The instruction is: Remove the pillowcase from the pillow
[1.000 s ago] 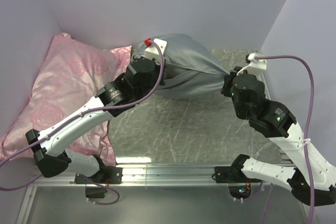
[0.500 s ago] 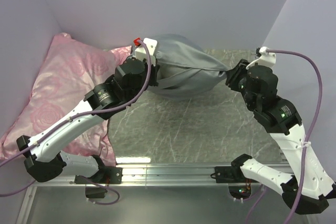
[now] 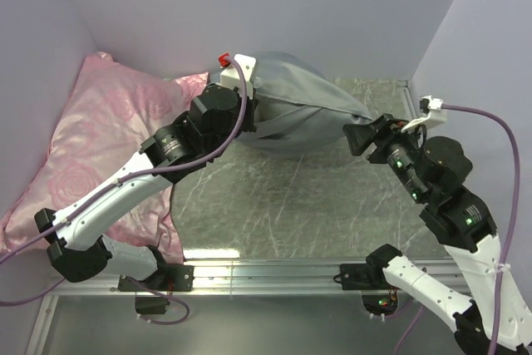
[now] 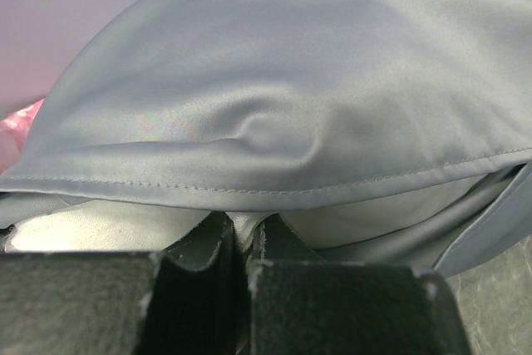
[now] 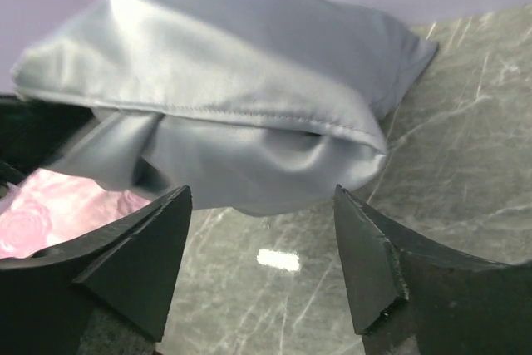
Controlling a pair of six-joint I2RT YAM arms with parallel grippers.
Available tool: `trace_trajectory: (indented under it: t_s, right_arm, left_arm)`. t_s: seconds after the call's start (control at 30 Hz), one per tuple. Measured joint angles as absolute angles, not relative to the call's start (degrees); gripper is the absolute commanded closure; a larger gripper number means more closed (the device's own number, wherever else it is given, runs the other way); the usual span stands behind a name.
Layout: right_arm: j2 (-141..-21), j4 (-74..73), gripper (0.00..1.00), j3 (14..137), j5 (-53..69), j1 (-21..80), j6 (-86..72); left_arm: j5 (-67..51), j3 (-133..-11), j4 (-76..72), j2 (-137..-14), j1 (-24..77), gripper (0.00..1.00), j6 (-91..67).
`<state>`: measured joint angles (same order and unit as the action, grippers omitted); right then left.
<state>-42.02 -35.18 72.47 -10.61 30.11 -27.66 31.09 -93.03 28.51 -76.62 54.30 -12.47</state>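
Note:
The grey-blue pillowcase (image 3: 295, 106) hangs bunched above the back of the table, still round the pillow. In the left wrist view the white pillow (image 4: 378, 209) shows under the pillowcase's stitched hem (image 4: 274, 193). My left gripper (image 4: 247, 224) is shut, pinching a fold of that white fabric. From above, the left gripper (image 3: 252, 118) is pressed into the bundle's left side. My right gripper (image 3: 359, 137) stands open just off the bundle's right corner. In its own view the right gripper (image 5: 259, 197) has nothing between its fingers, with the pillowcase (image 5: 233, 81) close ahead.
A pink rose-patterned satin pillow (image 3: 100, 139) leans in the left corner, under my left arm. Purple walls close in the back and both sides. The grey marbled tabletop (image 3: 283, 197) runs between the bundle and the metal rail (image 3: 266, 268) at the near edge.
My right gripper has opened and let go of the pillowcase's right corner. The stretched corner has slackened. The left gripper stays shut on the pillow.

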Motion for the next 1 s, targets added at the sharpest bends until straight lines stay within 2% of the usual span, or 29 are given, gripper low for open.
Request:
trace_trajectory:
  t_s: [0.13,0.23,0.33,0.37,0.47,0.77,1.0]
  right_arm:
    - [-43.94,-33.56,0.21,70.17,-8.88,30.11,-27.49]
    - [-46.41,-32.38,0.24,70.13,-8.38,30.11,-27.14]
    - [-47.81,-30.79,0.56,69.97,-7.62,30.11,-26.89]
    - [-47.94,-30.33,0.74,69.78,-7.49,30.11,-27.09]
    - [-47.18,-30.13,0.96,69.67,-7.7,30.11,-27.22]
    - [-43.07,-34.87,1.0,70.74,-15.86,30.04,-27.66]
    - [-46.61,-39.18,1.0,74.89,-23.09,26.2,-27.62]
  left_arm:
    - [31.09,-93.14,28.56,-76.75,54.3,1.0,-12.86]
    - [31.09,-93.25,28.62,-76.77,54.3,0.99,-12.91]
    - [31.11,-93.25,28.62,-76.77,54.3,1.0,-12.91]
    - [31.11,-93.25,28.62,-76.77,54.3,1.0,-12.93]
    - [31.11,-93.27,28.62,-76.77,54.3,1.0,-12.93]
    - [31.77,-95.46,30.04,-77.87,54.15,1.0,-12.95]
    - [31.33,-96.79,31.97,-77.67,53.32,1.0,-13.28]
